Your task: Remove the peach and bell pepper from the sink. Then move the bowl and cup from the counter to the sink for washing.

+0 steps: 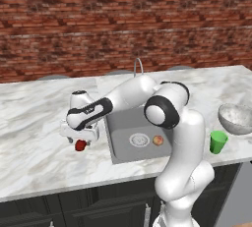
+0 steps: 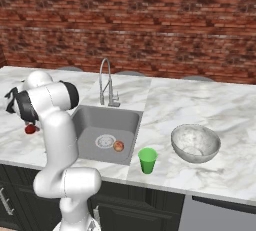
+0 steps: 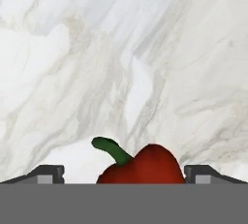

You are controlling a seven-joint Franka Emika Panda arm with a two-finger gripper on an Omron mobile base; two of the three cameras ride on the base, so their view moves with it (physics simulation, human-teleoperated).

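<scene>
- The end effector [image 1: 80,140] hangs low over the table [image 1: 39,123] to the left of the sink [image 1: 123,123], its jaws spread wide with a gap on each side of the bell pepper [image 3: 143,167]; it holds nothing.
- The bell pepper sits on the marble directly beneath and between the fingertips [image 3: 48,173], its green stem curling up toward the camera; it appears released, so the hand should lift straight up to clear it.
- The peach [image 1: 158,140] lies in the basin beside the drain, to the right of the end effector and lower, past the sink's near-left rim.
- Farther right on the table stand the cup [image 1: 217,142] and, behind it, the bowl [image 1: 237,119].
</scene>
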